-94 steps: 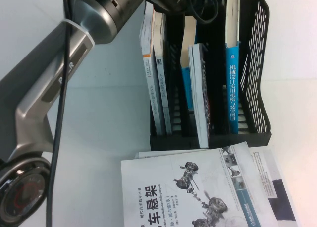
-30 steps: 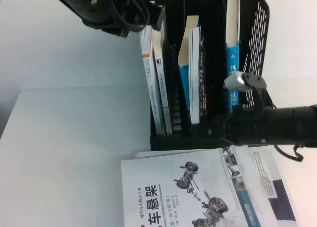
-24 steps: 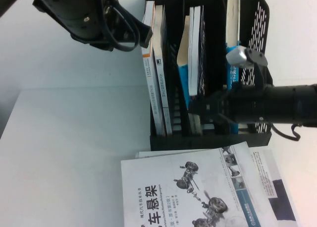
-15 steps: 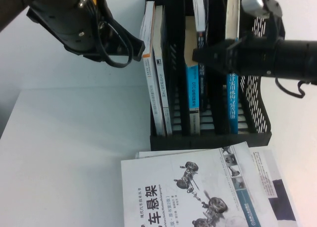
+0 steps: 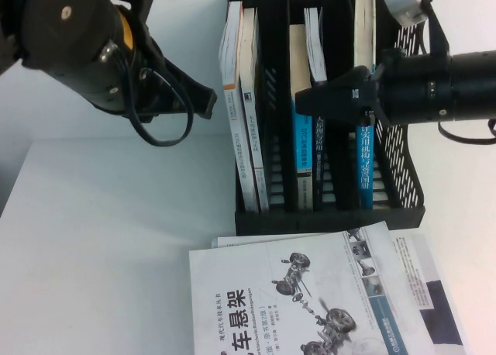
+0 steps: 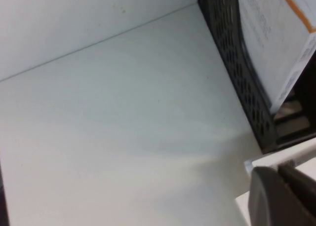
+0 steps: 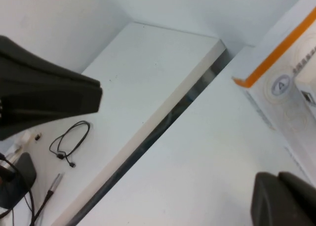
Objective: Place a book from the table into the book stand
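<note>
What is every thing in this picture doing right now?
book: standing upright in a middle slot of the stand.
book stand: upright on the table, books in several slots.
white car book: lying flat in front of the stand.
table: bearing the stand and the flat book.
right gripper: raised, at the book's spine.
left gripper: raised, left of the stand, holding nothing.

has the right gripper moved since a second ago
Yes. The right gripper has risen a little, near the top of the book stand, beside the book. The left gripper hangs left of the stand.
</note>
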`<action>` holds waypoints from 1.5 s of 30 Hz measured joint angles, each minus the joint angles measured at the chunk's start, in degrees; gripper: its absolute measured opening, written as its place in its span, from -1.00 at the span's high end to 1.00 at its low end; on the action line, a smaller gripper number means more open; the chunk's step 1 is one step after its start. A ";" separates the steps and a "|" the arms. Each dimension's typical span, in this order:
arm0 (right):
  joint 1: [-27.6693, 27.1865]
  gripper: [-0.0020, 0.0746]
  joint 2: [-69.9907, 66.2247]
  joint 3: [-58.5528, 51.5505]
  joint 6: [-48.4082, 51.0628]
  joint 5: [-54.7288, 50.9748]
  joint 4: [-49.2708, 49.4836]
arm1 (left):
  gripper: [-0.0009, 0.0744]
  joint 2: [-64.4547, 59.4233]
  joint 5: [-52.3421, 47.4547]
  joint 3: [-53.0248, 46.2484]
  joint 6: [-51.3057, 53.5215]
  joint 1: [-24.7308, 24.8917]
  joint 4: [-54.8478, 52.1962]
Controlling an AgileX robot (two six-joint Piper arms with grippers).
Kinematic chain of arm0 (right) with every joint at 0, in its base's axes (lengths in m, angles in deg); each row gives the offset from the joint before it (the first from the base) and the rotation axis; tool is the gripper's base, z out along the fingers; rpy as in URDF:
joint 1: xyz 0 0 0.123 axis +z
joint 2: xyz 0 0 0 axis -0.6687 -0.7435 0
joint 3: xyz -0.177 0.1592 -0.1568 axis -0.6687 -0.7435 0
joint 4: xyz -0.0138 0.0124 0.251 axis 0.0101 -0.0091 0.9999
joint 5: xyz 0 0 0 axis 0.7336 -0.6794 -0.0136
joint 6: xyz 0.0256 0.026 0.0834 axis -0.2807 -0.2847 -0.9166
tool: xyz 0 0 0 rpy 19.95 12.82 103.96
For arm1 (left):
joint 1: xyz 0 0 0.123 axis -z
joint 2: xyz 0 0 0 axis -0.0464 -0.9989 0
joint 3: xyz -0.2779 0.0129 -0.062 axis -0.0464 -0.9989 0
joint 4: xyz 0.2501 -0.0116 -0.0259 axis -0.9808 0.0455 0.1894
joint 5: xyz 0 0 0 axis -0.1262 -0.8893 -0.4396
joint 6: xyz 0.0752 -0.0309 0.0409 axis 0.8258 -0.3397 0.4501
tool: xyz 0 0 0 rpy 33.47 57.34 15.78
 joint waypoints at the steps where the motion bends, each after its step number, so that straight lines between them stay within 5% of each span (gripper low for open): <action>1: 0.00 0.96 0.69 0.00 0.00 0.00 -0.25 | 0.98 0.64 1.37 -1.14 -0.68 0.00 0.00; 12: -0.10 0.96 15.24 -0.48 -12.56 11.41 -20.56 | 0.98 14.81 23.36 -23.68 -2.71 0.00 5.24; 20: -0.10 0.96 33.61 -13.98 -18.07 21.41 -27.92 | 0.98 20.50 30.96 -35.33 3.07 0.00 16.47; 31: -0.10 0.96 62.18 -39.68 -18.41 24.68 -31.12 | 0.98 20.85 33.59 -38.90 5.04 0.00 25.07; 45: -0.10 0.96 75.60 -49.58 -18.41 23.65 -31.34 | 0.98 20.85 34.13 -38.90 5.26 0.00 25.20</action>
